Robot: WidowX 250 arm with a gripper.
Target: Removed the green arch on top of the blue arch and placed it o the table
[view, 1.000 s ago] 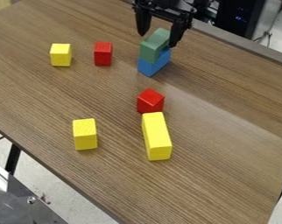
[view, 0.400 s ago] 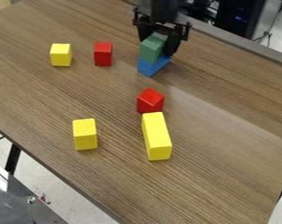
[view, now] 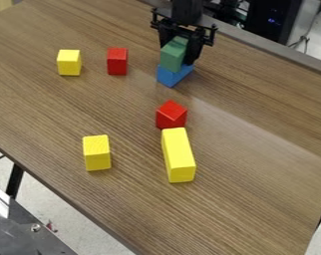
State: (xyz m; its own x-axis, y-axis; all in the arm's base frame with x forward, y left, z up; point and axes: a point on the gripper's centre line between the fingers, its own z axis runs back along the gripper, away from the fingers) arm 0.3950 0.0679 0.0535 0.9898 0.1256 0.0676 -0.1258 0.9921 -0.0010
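The gripper (view: 179, 48) is at the upper middle of the camera view, pointing down over the stack near the table's far edge. Its two fingers are shut on the green block (view: 171, 57), one at either side. Directly beneath the green block is the blue block (view: 173, 76), which rests on the wooden table (view: 256, 144). The far part of the green block is hidden among the fingers.
Left of the stack stand a red block (view: 117, 61) and a yellow cube (view: 69, 63). Nearer the camera are another red block (view: 171, 115), a long yellow block (view: 178, 155) touching or almost touching it, and a yellow block (view: 96, 153).
The gripper has come down around the green block, and its fingers have drawn together on it. The green block has turned slightly on top of the blue one.
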